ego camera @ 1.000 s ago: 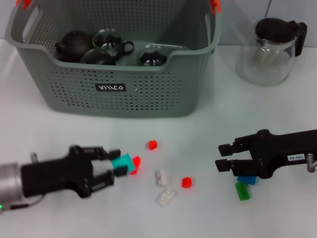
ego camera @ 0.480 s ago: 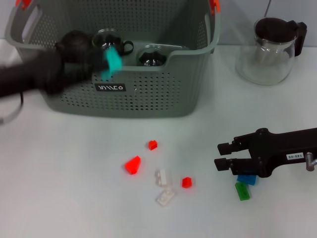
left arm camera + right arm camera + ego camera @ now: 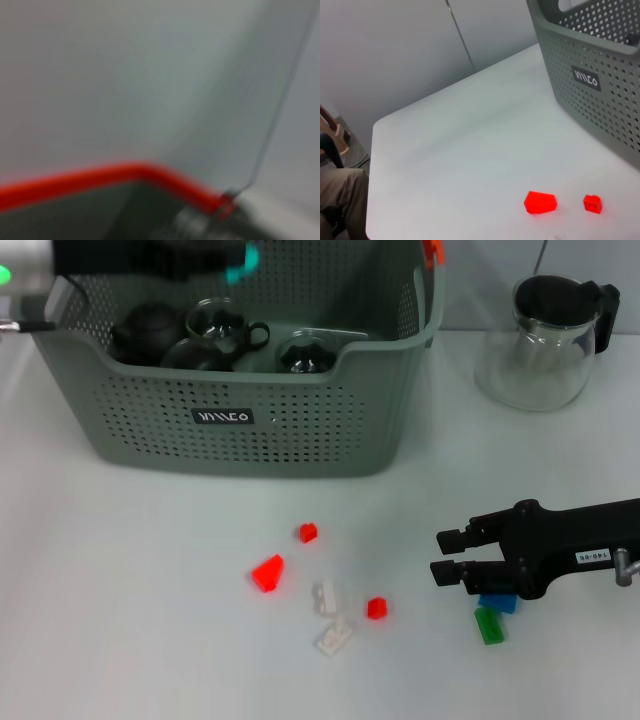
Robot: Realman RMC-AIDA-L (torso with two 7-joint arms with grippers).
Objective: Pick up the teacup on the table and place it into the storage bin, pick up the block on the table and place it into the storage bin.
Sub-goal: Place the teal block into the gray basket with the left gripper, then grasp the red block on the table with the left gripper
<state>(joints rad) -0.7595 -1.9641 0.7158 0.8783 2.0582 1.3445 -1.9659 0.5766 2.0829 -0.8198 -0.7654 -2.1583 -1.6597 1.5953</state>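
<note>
One teal block (image 3: pixel 238 262) higher over storage bin (image 3: pixel 300 440)

The right hand (image 3: pixel 442 556) is built in matte black, with two short blunt fingers (image 3: pixel 452 537) and a blocky body. A small white label with dark print is fixed to its side, and a silver metal fitting is seen behind it. The left hand (image 3: pixel 205 257) is black too, joined to a silver cylindrical wrist on which a green light is lit; a thin dark cable is seen beside it.
</note>
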